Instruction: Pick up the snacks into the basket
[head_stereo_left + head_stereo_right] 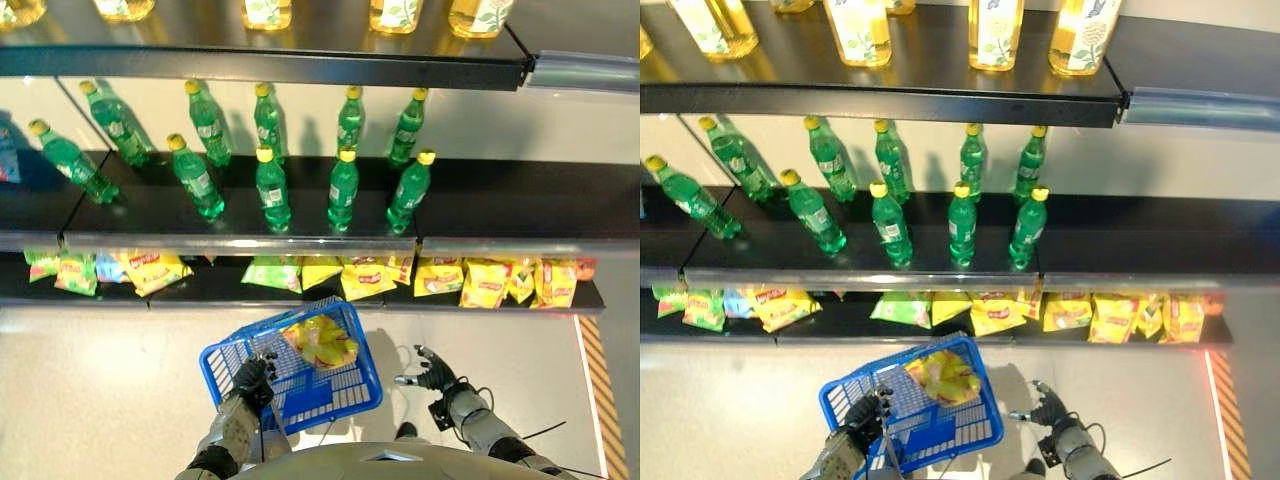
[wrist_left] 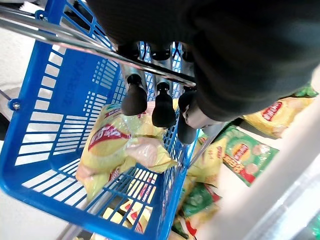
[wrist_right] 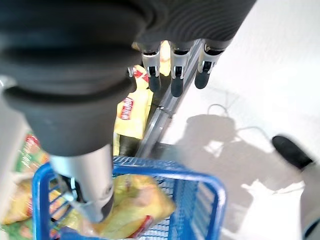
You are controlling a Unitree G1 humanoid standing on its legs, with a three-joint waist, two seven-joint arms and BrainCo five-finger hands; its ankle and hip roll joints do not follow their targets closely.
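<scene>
Basket (image 1: 352, 330) hangs from the curled left hand (image 1: 253, 378); right hand (image 1: 432, 372), empty and spread beside it, should reach snack bags (image 1: 440, 278) beyond it.

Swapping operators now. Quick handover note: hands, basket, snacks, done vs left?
Left hand: shut on the metal handle of the blue basket, holding it in front of the shelves.
Right hand: open, holding nothing, beside the basket on the robot's right.
Done: yellow snack bags lie in the basket.
Left: many snack bags still lie on the bottom shelf, yellow ones mostly, a few green. Green bottles on the shelf above aren't part of the job.
</scene>
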